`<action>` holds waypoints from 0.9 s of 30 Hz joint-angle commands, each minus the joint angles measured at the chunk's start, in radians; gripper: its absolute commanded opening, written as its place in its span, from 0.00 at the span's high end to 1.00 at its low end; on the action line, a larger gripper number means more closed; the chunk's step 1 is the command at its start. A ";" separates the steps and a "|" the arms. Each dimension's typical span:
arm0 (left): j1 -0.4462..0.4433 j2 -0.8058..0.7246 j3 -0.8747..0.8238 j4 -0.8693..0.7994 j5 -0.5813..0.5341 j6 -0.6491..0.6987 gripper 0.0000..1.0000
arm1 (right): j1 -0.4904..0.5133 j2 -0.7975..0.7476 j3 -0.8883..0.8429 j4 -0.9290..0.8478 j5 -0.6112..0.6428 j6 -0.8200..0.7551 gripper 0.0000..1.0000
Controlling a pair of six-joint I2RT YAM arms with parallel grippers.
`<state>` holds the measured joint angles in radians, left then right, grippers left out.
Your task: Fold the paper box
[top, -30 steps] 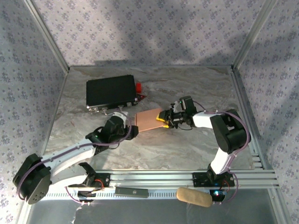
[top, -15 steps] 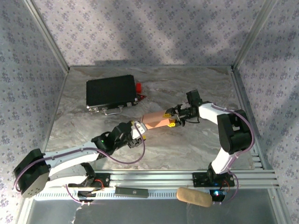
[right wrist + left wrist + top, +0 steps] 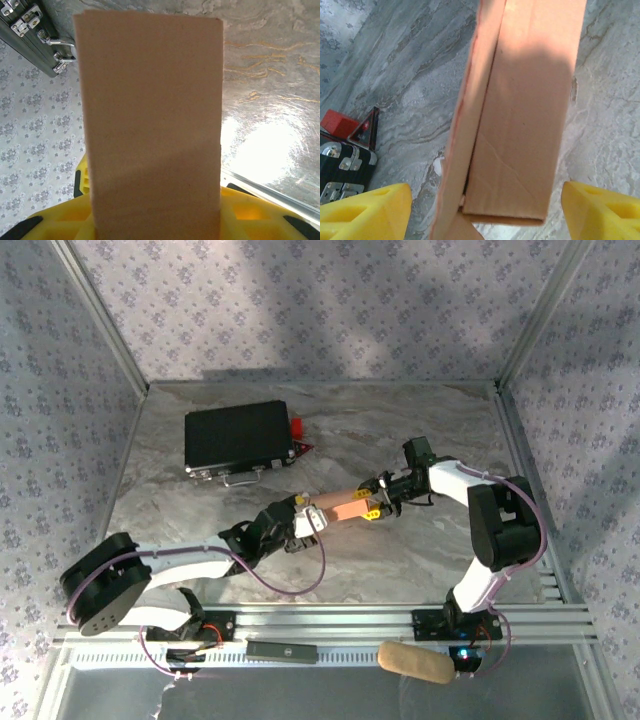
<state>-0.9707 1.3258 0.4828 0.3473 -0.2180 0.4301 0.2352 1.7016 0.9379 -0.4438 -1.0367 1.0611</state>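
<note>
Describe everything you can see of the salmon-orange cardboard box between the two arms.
The salmon-orange thin cardboard box is a narrow, partly flattened sleeve, matte, creased, one long flap edge gaping. The right end effector clamps one end between yellow fingers; the left end effector stands open around the other end, not touching.

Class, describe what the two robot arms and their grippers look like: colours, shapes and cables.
The left arm and right arm each have white tubular links between bulky, rounded black joints, with a thin purple cable looping alongside. The left gripper and right gripper carry bright yellow, blocky fingers with moulded recesses.
</note>
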 commanded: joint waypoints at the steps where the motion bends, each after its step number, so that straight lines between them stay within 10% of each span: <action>1: 0.001 0.041 0.064 0.059 0.018 0.016 0.23 | -0.004 -0.018 -0.005 -0.066 0.009 -0.010 0.63; 15: -0.006 0.073 0.130 -0.038 0.078 -0.003 0.52 | -0.017 -0.022 -0.002 -0.074 -0.009 -0.015 0.54; 27: 0.000 -0.041 0.211 -0.356 0.180 -0.072 0.57 | -0.089 -0.178 0.108 -0.270 0.117 -0.197 0.35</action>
<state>-0.9752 1.3289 0.6300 0.1177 -0.0978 0.3981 0.1749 1.6199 0.9821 -0.6018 -0.9874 0.9585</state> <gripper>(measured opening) 0.432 0.642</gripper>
